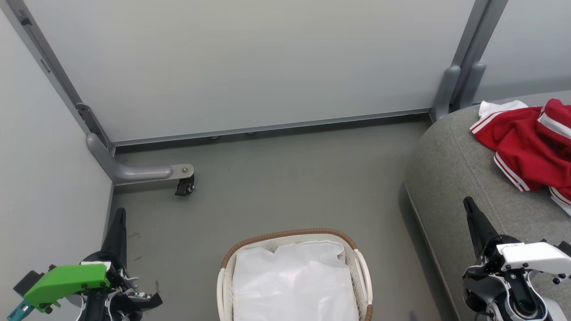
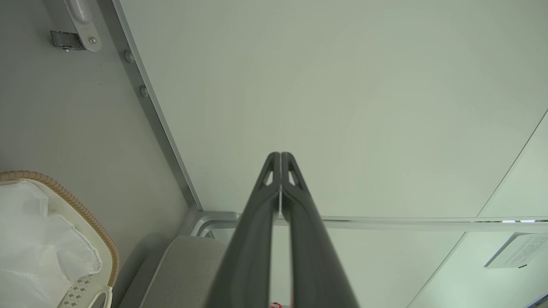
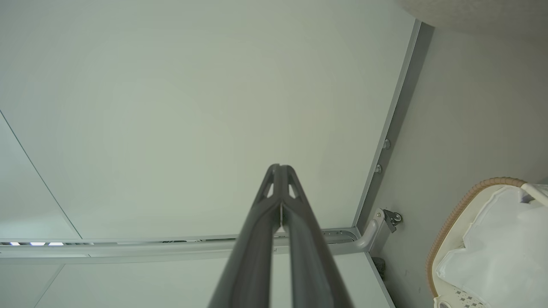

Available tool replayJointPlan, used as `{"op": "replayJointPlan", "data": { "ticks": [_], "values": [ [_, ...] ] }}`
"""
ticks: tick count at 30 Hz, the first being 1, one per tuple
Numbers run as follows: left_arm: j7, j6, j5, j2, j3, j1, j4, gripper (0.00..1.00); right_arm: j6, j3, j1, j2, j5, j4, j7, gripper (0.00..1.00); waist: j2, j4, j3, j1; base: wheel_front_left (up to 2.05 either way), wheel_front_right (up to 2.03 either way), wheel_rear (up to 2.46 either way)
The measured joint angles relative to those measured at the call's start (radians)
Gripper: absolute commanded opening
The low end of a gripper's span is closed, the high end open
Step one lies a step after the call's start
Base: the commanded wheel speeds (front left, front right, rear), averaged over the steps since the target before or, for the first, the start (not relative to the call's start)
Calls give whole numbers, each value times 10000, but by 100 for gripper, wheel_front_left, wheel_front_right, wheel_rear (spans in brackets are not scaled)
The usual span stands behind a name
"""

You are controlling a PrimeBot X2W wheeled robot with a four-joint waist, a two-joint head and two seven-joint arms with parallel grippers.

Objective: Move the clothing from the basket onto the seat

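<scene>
Jaws together, empty, on left gripper [image 2: 280,157] and right gripper [image 3: 280,169]. Clothing [image 1: 528,140] lies on seat [image 1: 450,187]; judged soft, light, best pinched at a fold

I see grey floor [image 1: 290,178], matte, few dark scuffs lower left. Basket [image 1: 290,232] stands on it, bottom centre of head view, white liner [image 1: 294,281] lying inside. Seat [image 1: 450,178] stands on floor at right, rounded corner near basket, strip of floor between them. Clothing [image 1: 526,133] lies bunched on seat top, red with white stripes, cut off by right edge. Partition foot [image 1: 147,171] with black caster [image 1: 184,186] rests on floor at left, well apart from basket.
</scene>
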Motion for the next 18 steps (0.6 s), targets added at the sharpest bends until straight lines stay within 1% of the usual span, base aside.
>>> {"op": "replayJointPlan", "data": {
  "ticks": [18],
  "values": [
    [0,0,0,0,0,0,-2,0,0,0,0,0,0,0,0,0,0,0,0,0,0,0,0]
  ]
}}
